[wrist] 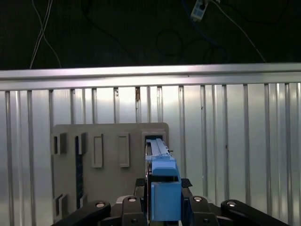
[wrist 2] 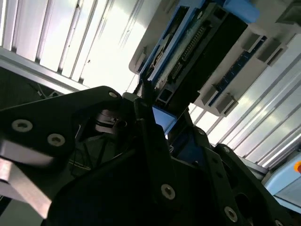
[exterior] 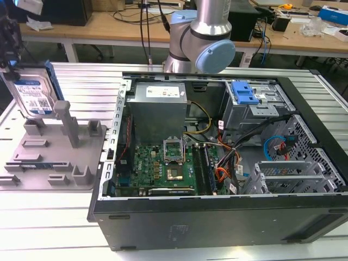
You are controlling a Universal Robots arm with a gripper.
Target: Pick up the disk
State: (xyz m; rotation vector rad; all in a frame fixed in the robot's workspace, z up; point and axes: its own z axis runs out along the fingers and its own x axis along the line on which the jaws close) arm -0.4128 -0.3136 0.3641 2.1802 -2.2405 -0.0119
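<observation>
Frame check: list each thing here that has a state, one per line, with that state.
disk: upright on edge, lifted above the holder, clamped in the gripper.
gripper: shut on the disk's blue rail.
holder: flat on the table, a memory stick between two of its posts.
computer case: on its side, side panel off, board exposed.
blue clip: seated in the case's drive bay.

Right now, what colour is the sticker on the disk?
White and blue, on the disk; best seen in the exterior view.
</observation>
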